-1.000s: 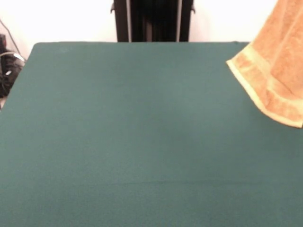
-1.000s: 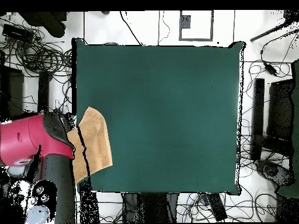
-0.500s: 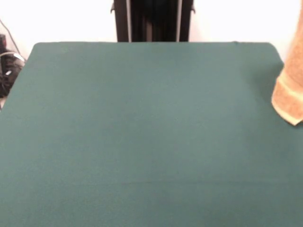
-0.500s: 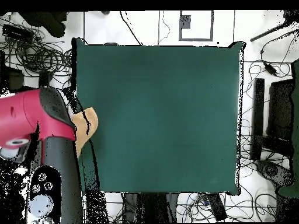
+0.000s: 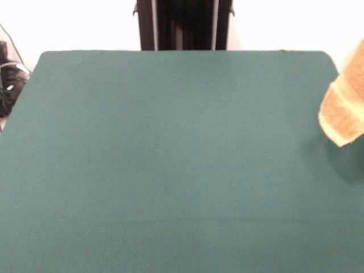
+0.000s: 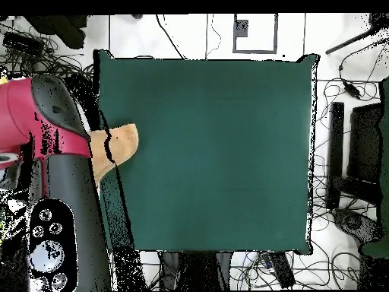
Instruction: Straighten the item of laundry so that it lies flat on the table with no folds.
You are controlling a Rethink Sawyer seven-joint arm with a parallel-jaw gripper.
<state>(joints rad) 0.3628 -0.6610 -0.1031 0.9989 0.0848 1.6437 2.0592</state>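
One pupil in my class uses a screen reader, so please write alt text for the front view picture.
An orange-tan towel hangs in from the right edge of the picture, its pale-banded lower end above a wide dark green table and casting a faint shadow on it. The rest of the table is bare, and no gripper shows in this view.

One camera looks down across the table (image 5: 170,159) from above its near edge – toward the black pedestal (image 5: 185,24). The other looks straight down from high above – taking in the whole table (image 6: 213,152) plus surrounding floor. Both share the green tabletop.
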